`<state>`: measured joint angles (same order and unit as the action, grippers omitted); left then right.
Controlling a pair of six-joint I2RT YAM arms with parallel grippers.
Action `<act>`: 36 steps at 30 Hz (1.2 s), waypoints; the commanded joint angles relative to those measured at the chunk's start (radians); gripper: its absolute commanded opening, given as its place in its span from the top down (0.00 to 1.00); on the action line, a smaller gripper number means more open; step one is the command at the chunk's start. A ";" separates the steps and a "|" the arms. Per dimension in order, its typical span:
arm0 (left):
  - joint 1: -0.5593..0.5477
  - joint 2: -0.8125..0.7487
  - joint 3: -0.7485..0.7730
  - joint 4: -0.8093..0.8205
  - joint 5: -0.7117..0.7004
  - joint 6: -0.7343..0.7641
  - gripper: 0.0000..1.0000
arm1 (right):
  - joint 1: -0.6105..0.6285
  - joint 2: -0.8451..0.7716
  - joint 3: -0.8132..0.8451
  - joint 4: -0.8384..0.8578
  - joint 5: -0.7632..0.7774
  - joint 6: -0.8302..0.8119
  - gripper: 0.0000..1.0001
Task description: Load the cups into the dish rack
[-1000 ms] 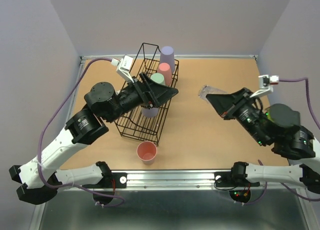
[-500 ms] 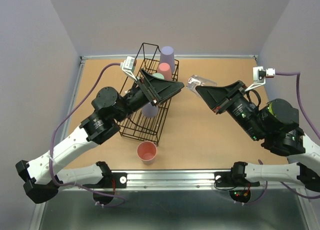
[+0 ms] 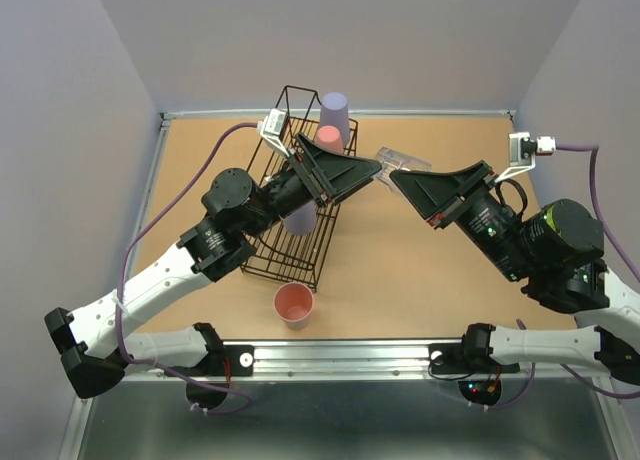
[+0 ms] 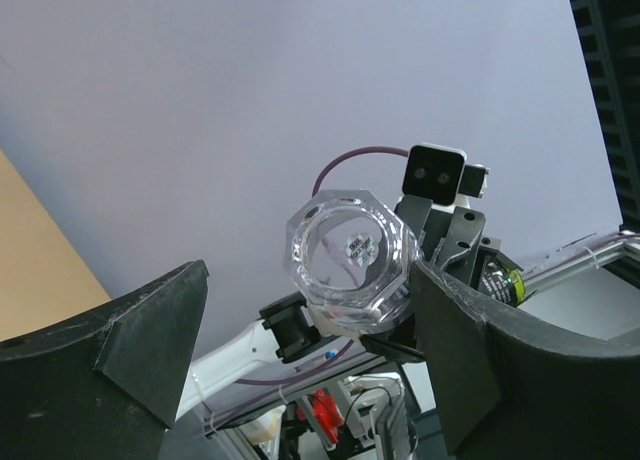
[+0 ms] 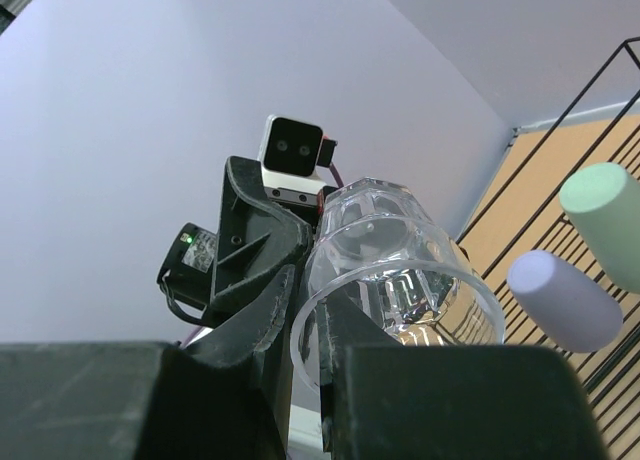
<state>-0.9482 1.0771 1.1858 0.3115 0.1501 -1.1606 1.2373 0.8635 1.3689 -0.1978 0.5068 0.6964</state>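
Clear cup (image 3: 405,162): clamped in right hand (image 3: 396,178), midair | left hand (image 3: 366,172) spread wide facing it, arm across dish rack (image 3: 285,230) | salmon cup (image 3: 294,302) on counter (image 3: 400,270) at rack's near end

Over the last 1 second the left gripper (image 3: 369,171) has travelled up and to the right, from above the middle of the black wire dish rack (image 3: 280,265) to beyond its right-hand bars. The left arm has stretched out, its elbow now nearer to the base. The right gripper (image 3: 393,177) has swung left, carrying the clear tumbler of faceted transparent plastic (image 3: 402,161); most of that travel fell in the first 0.5 second. The 2 grippers, well apart before, now stand tip to tip. From above, the mint green tumbler (image 5: 600,220), a plastic cylinder, is now covered by the left gripper.
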 commanded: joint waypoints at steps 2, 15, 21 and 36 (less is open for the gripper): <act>-0.006 -0.013 0.017 0.100 0.017 0.004 0.08 | 0.002 -0.003 -0.025 0.098 -0.031 0.014 1.00; -0.004 -0.023 0.005 0.129 0.020 0.004 0.40 | 0.002 0.012 -0.076 0.144 -0.050 0.051 1.00; -0.006 -0.029 -0.002 0.129 0.014 0.007 0.72 | 0.001 0.011 -0.093 0.158 -0.059 0.057 1.00; -0.004 -0.094 0.006 0.006 -0.084 0.081 1.00 | 0.002 -0.135 -0.220 0.126 0.005 0.086 0.25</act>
<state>-0.9489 1.0294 1.1500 0.3202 0.1040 -1.1328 1.2373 0.7826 1.1725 -0.0834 0.4759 0.7715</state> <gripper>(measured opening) 0.610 0.705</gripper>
